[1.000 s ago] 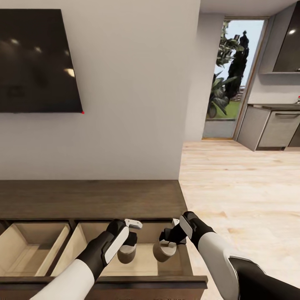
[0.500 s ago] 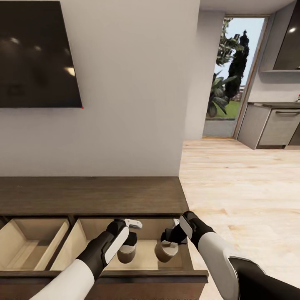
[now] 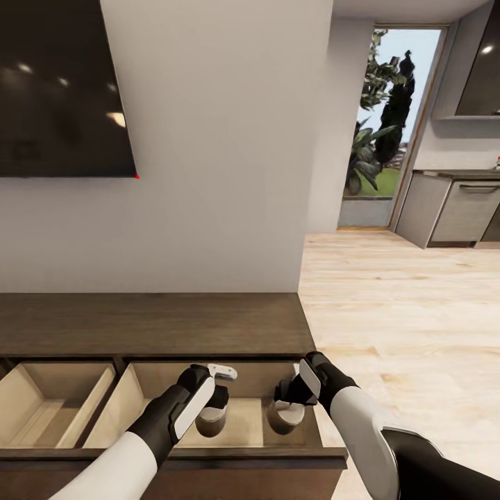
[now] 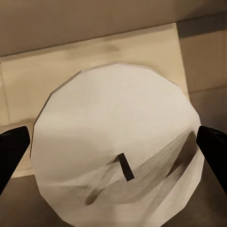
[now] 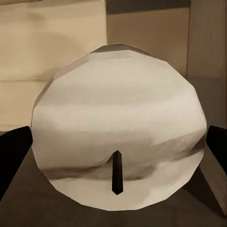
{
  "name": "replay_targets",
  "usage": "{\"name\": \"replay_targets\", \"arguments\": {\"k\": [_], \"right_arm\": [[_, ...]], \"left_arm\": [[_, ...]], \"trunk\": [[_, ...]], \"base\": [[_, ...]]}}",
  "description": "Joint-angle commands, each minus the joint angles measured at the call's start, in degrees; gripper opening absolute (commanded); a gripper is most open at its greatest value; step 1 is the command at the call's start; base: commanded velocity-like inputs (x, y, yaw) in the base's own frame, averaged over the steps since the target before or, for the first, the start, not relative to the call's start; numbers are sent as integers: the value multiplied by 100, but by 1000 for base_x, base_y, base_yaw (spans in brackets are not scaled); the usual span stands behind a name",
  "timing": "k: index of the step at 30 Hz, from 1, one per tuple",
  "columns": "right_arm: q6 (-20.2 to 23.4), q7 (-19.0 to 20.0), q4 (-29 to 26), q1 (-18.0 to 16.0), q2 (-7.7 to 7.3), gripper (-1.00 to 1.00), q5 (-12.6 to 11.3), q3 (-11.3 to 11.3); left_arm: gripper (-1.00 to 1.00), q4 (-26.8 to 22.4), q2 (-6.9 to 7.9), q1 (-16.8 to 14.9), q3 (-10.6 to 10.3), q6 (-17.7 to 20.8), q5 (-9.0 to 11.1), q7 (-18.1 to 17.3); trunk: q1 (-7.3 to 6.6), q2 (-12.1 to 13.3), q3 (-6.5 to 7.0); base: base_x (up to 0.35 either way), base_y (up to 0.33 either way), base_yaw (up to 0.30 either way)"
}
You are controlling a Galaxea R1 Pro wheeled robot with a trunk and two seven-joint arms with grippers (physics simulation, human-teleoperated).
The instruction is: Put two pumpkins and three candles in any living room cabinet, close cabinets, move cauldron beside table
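The cabinet (image 3: 153,323) runs along the wall with two drawers pulled open, showing pale insides. Both my grippers reach down into the right drawer (image 3: 243,434). My left gripper (image 3: 212,408) is shut on a pale candle (image 3: 210,422) held upright. My right gripper (image 3: 290,403) is shut on a second candle (image 3: 286,417) near the drawer's right wall. In the left wrist view the candle (image 4: 118,109) with its dark wick sits between the black fingertips (image 4: 12,146). The right wrist view shows the other candle (image 5: 118,109) touching both fingertips (image 5: 14,151). No pumpkin or cauldron is in sight.
The left drawer (image 3: 48,410) stands open too. A dark TV (image 3: 62,90) hangs on the wall above the cabinet. To the right lies bare wooden floor (image 3: 417,312), with a glass door (image 3: 385,139) and grey kitchen cupboards (image 3: 458,212) beyond.
The camera has shifted a little, so the whole scene sits slightly higher. My right gripper has carried its candle a bit rightward and deeper into the drawer. The left gripper has hardly moved.
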Motion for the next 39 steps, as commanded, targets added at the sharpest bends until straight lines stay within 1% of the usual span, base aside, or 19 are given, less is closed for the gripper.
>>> {"name": "replay_targets", "arguments": {"k": [1, 4, 11, 26, 32, 39], "right_arm": [[20, -91, -10, -2, 6, -100, 11, -45], [11, -322, -10, -2, 6, -100, -12, -45], [5, -436, -4, -2, 6, -100, -43, -52], [4, -405, 7, -2, 6, -100, -47, -54], [4, -265, 6, -2, 6, -100, -47, -54], [4, -236, 7, -2, 6, -100, -48, -54]], "left_arm": [[-100, -9, 3, -4, -15, 8, 58, 55], [-100, -13, 3, -4, -15, 11, 58, 55], [-100, 4, -1, -4, -17, 11, 59, 49], [-100, -15, 4, -4, -22, 7, 58, 57], [-100, -15, -3, -4, -22, 8, 58, 55], [-100, 0, -5, -4, -22, 11, 58, 50]], "trunk": [[-1, -3, -6], [-1, -3, -6], [-1, -3, -6], [-1, -3, -6], [-1, -3, -6], [-1, -3, -6]], "base": [[0, 0, 0], [0, 0, 0], [83, 0, 0], [20, 0, 0], [1, 0, 0], [99, 0, 0]]}}
